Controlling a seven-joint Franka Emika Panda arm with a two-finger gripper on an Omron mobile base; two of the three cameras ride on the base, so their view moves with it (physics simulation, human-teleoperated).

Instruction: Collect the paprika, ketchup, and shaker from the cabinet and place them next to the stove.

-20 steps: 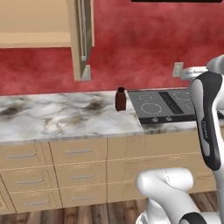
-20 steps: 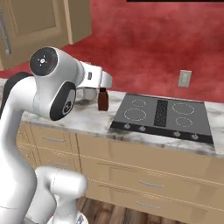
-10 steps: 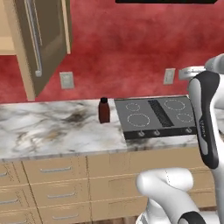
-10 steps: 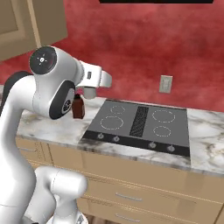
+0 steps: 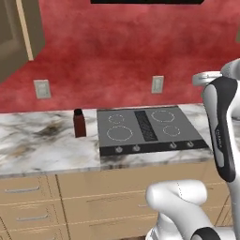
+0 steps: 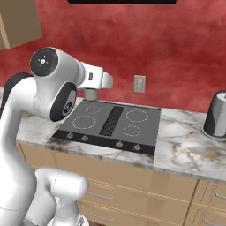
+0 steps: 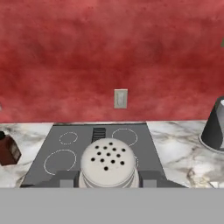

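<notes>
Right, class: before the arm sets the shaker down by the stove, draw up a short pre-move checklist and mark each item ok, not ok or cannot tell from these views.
1. Shaker sits between the fingers of the gripper, perforated top toward the camera: ok.
2. Gripper shut on the shaker: ok.
3. Stove in front of the base and within both base views: ok.
4. Paprika already standing on the counter just left of the stove: ok.
5. Bare counter between the stove and the grey pot on the right: ok.
6. Ketchup placed next to the stove: not ok.
</notes>
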